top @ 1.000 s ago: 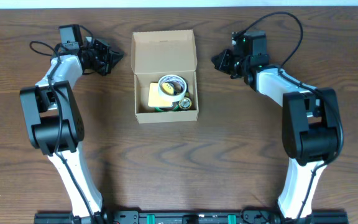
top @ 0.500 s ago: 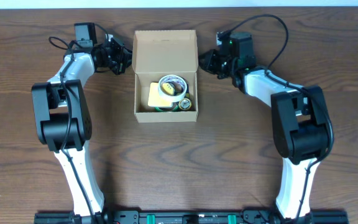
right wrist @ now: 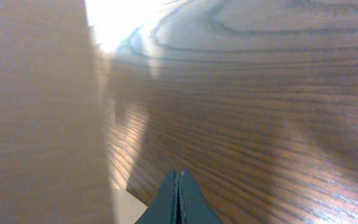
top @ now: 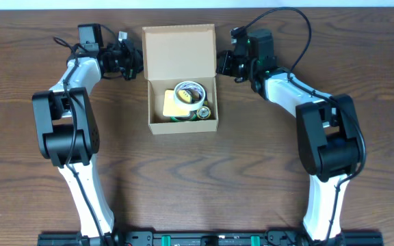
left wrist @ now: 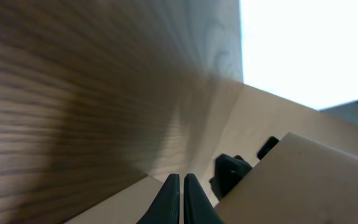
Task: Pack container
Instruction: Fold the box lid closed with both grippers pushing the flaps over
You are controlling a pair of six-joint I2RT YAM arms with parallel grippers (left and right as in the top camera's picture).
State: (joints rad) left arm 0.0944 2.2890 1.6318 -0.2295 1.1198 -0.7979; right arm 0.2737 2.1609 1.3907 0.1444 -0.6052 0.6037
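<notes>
Overhead, the box (top: 183, 127) is sitting on the table (top: 252, 164) between the two claws, its lid (top: 178, 51) open and a tape roll (top: 189, 94) resting inside. The left claw (top: 135, 63) is tucked behind one lid edge and the right claw (top: 221, 65) behind the other, both with fingers pressed together and holding nothing. To fold the lid well, both should be pushing evenly from behind it, so the box is not sliding or twisting
</notes>
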